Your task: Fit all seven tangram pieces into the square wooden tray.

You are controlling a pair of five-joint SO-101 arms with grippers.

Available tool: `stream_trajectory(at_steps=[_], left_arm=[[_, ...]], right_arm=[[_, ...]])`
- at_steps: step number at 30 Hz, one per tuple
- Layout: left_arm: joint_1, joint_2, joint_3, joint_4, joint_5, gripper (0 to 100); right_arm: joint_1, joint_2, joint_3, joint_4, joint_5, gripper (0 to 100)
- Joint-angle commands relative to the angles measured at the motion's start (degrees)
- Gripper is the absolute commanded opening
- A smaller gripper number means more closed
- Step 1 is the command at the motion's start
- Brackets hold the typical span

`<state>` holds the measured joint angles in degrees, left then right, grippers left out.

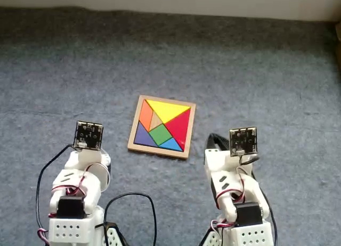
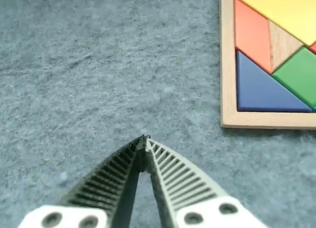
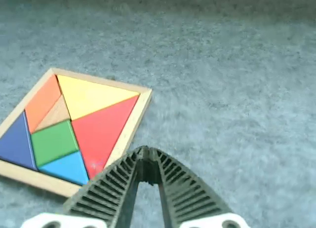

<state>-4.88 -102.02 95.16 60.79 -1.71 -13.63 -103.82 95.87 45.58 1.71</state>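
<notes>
A grey carpet (image 1: 240, 59) covers the table. The left arm (image 1: 80, 187) and right arm (image 1: 234, 193) stand at its near edge. The tray (image 1: 157, 151) lies flat on the carpet between them, a little farther out and slightly turned.

All seven pieces sit in the tray and fill it:
- The yellow triangle (image 1: 168, 111) lies along the far edge.
- The red triangle (image 1: 180, 130) lies along the edge toward the right arm.
- The blue triangle (image 1: 141, 135) is in the near corner toward the left arm.
- The orange piece (image 1: 146, 114) is beyond the blue triangle.
- The green square (image 1: 160, 134) is in the middle.
- The light-blue triangle (image 1: 171, 144) is on the near edge.
- The wood triangle (image 1: 155, 121) is between the orange piece and the yellow triangle.

The left pincer (image 2: 143, 139) has its tips pressed together and grips nothing. It points at bare carpet, with the tray off to its right and apart from it. The right pincer (image 3: 144, 150) also has its tips together and is empty. The tray is to its left, and its tips are near the rim beside the red triangle.
</notes>
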Motion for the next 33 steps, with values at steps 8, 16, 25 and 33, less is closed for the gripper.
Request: stream_trajectory(at_steps=[8, 16, 25, 33], left_arm=[[6.2, -1.89, 1.98, 0.0, 0.53, 0], [5.76, -1.89, 1.98, 8.18, 0.53, 0], [5.85, -1.89, 1.98, 15.3, 0.7, 0], [5.93, -1.98, 1.98, 16.0, 0.7, 0]], right_arm=[[0.92, -0.4, 6.02, 16.84, 0.35, 1.3], [1.27, -0.92, 6.02, 26.07, 0.7, 1.3], [1.27, -0.92, 6.02, 25.89, 0.7, 1.3], [1.27, -0.92, 6.02, 25.89, 0.7, 1.3]])
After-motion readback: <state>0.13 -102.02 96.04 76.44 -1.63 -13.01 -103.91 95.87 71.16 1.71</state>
